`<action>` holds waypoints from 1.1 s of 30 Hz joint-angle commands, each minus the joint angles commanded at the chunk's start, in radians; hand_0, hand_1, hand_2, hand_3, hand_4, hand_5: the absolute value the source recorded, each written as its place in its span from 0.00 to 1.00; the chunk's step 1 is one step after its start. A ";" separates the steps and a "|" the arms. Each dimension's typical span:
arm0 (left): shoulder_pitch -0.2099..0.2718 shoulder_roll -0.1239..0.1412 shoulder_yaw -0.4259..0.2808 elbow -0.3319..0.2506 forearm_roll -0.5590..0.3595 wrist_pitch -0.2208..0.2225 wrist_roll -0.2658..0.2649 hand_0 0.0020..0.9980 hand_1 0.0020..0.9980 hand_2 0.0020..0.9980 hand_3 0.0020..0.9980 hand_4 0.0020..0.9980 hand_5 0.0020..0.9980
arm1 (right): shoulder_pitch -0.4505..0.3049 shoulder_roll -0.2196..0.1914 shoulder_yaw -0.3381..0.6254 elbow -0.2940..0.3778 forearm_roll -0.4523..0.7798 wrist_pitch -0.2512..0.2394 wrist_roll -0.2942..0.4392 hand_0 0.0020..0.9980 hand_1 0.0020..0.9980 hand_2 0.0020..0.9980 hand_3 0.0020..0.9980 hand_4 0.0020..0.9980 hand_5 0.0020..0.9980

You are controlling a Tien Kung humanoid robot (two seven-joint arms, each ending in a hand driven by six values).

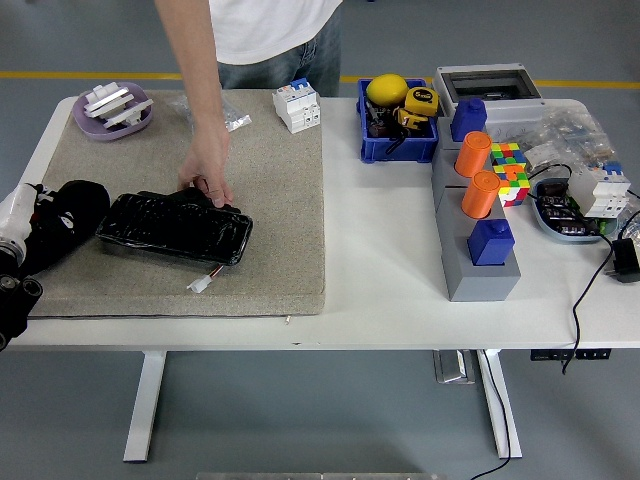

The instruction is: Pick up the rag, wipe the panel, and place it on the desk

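where the white bench [380, 280] spreads across your view, a tan mat [270, 200] covers its left half. on that mat lies the black panel [175, 226], flat, with a small white plug [201, 282] trailing near its front edge. a person's hand [207, 165] reaches down from the far side, fingertips touching the panel's back edge. your left hand [22, 262] sits at the mat's left edge, just beside the black rag [70, 206]; you cannot tell whether its fingers grip the cloth. your right arm is out of sight.

Black panel [176, 226], beige mat [270, 200]
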 joint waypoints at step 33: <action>0.078 -0.038 0.023 -0.272 0.140 0.038 0.054 0.24 0.49 0.56 0.45 0.00 0.00 | 0.003 -0.003 -0.005 -0.001 0.004 0.002 0.009 0.75 0.62 0.63 0.56 0.91 0.43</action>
